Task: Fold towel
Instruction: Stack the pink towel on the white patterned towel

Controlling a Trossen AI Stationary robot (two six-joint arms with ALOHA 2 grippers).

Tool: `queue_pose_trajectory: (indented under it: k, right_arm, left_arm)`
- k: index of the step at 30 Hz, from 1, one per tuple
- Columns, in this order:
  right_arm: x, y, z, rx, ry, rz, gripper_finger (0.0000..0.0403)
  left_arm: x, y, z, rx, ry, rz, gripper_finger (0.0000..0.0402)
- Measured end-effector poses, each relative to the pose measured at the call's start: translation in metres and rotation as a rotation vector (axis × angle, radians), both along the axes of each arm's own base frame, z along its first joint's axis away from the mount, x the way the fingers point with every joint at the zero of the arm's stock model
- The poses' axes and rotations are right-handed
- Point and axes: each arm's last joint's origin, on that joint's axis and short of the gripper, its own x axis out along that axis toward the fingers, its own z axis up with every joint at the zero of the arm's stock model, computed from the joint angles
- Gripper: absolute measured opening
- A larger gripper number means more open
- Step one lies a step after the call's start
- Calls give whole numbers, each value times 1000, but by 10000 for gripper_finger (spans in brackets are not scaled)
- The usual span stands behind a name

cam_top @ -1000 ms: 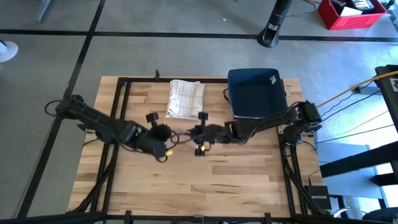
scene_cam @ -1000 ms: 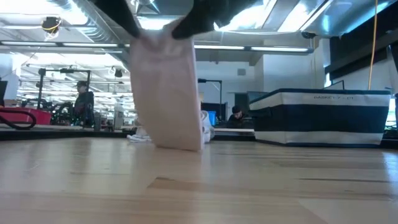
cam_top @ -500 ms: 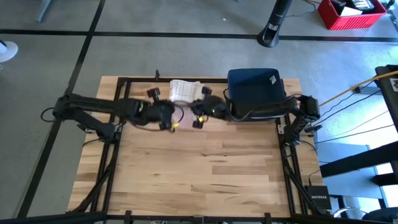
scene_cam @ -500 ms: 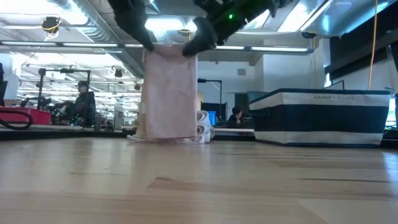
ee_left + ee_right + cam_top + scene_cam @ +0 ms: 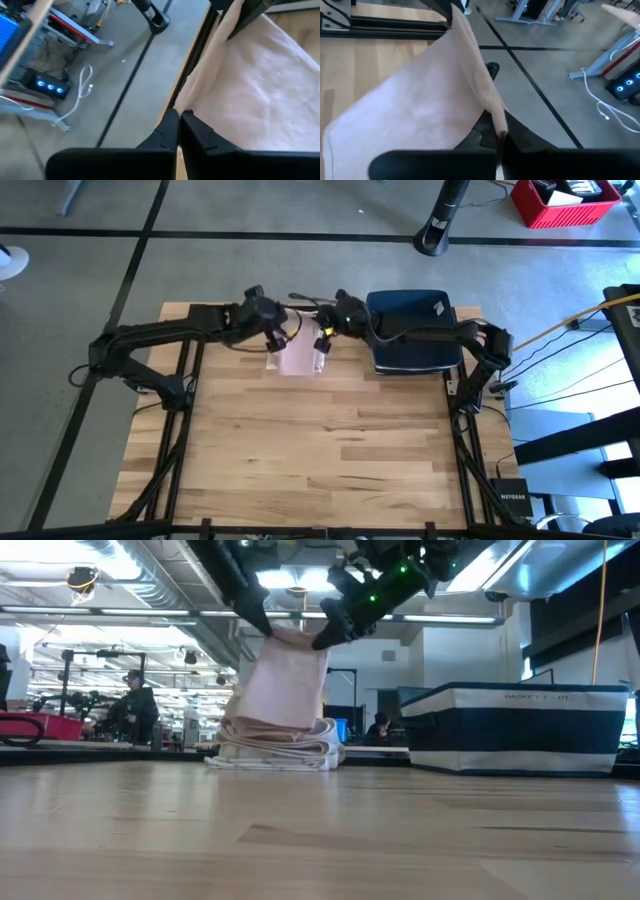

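Between both pincers, draped pale-pink towel [image 5: 298, 358]

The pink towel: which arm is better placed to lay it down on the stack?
Neither alone, probably: the left end effector and right end effector each pinch a corner of the pink towel above the stack.

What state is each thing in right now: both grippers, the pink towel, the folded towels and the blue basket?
Left gripper: shut on a top corner of the pink towel.
Right gripper: shut on the other top corner.
Pink towel: lifted, hanging between the grippers, lower edge draped on the stack.
Stack of folded white towels: flat on the wooden table, mostly covered from above.
Dark blue fabric basket: upright on the table, contents not visible.
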Motion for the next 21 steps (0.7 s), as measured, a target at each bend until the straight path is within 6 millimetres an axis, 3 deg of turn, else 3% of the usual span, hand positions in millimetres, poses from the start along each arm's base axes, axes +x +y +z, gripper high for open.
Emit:
queue_pose_trajectory:
  k: [3,9,21]
  right_arm:
    - [-3,-17,-4,28,-5,11,1]
    - [-2,-42,-34,68,59,-27,1]
    - [1,-79,-78,54,107,-90,8]
  left_arm:
    - [0,17,-7,-42,-2,11,1]
    - [11,50,-34,-93,50,21,1]
    - [28,103,-92,-107,140,88,1]
